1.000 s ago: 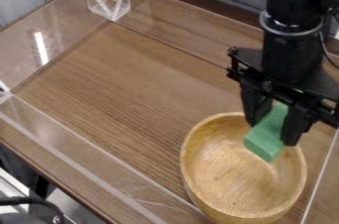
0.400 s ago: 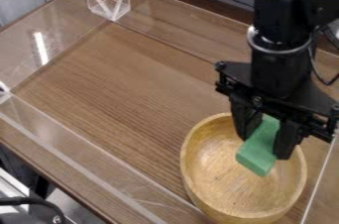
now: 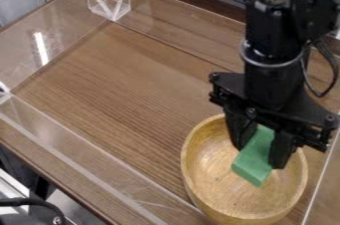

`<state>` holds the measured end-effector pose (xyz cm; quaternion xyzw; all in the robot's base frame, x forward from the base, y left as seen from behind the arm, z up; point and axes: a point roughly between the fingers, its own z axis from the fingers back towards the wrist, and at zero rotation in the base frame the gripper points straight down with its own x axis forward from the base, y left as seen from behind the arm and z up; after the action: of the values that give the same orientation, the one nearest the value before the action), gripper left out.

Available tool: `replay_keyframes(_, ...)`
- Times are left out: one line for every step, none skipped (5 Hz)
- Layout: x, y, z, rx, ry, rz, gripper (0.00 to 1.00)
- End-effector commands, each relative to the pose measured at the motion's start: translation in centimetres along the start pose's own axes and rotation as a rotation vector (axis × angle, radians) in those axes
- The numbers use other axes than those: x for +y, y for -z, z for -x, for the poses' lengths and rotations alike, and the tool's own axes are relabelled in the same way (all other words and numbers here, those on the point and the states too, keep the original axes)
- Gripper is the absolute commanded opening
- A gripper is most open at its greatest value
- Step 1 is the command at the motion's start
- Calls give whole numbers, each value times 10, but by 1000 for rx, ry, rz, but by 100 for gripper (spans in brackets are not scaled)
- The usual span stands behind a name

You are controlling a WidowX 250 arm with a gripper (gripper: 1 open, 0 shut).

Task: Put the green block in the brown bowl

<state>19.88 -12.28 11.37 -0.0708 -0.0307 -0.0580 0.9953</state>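
**Wood-grain table, block held over the bowl**

Wood-grain table fills the view, edged by clear plastic walls. At its near right corner sits the brown bowl, round, with a thick rim. The black arm stands above it, pointing down. Its gripper pinches the green block, whose tilted lower end hangs inside the bowl's hollow, over the wooden bottom.

The black gripper points down over the brown bowl — its fingers pinch the green block. The bowl sits on a wooden table.
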Motion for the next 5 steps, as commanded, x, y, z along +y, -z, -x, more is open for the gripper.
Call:
replay_keyframes(-5, -11, -1, -56, 1, 34, 0)
replay_keyframes(-4, -11, 1, -57, -6, 45, 0)
replay_keyframes(-3, -11, 3, -59, -12, 58, 0)
replay_keyframes(-3, -12, 5, -61, -18, 71, 0)
replay_keyframes(-3, -14, 7, -64, -20, 80, 0)
